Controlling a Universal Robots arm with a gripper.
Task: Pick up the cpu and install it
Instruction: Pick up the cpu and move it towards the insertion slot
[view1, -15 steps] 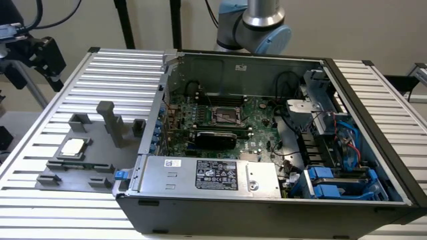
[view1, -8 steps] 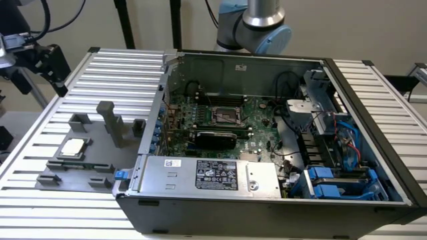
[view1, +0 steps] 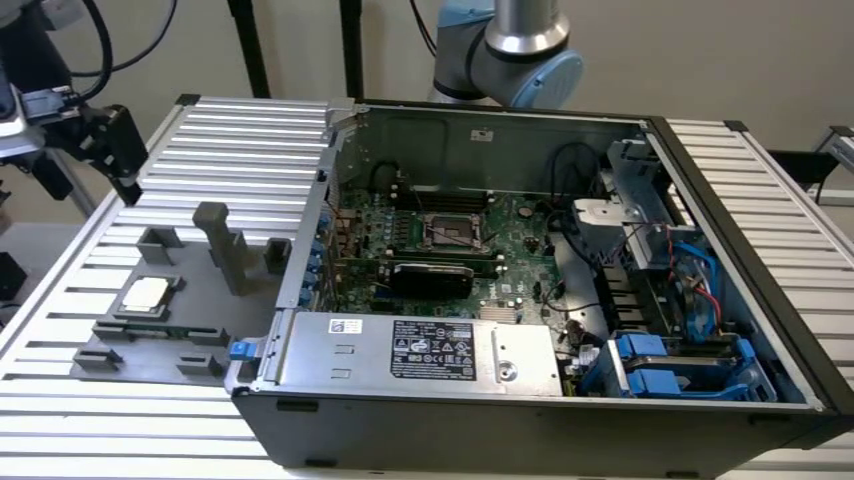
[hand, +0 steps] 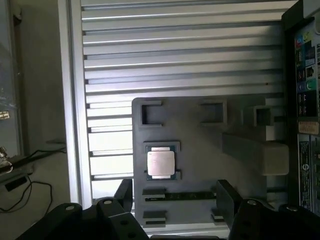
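My end effector (hand: 173, 185) was found released: both fingers (hand: 123, 192) stood spread wide with nothing between them. It hung above the grey fixture plate (hand: 200, 130) and touched neither the plate nor any part on it.

The cpu (hand: 161, 162) lay flat in a framed seat on that plate, metallic top facing up. In the wrist view it sat in line with the gap between my fingers, clear of both.

The exterior view showed the plate resting on the ribbed aluminium counter (view1: 80, 400), just beside the open computer case (view1: 534, 420) on the exterior view's left. A tall grey post (view1: 220, 245) stood on the plate between the cpu and the case wall.

Inside the case, the motherboard socket (view1: 454, 232) lay well apart from the cpu, beyond the power supply (view1: 427, 350). The socket appeared empty.
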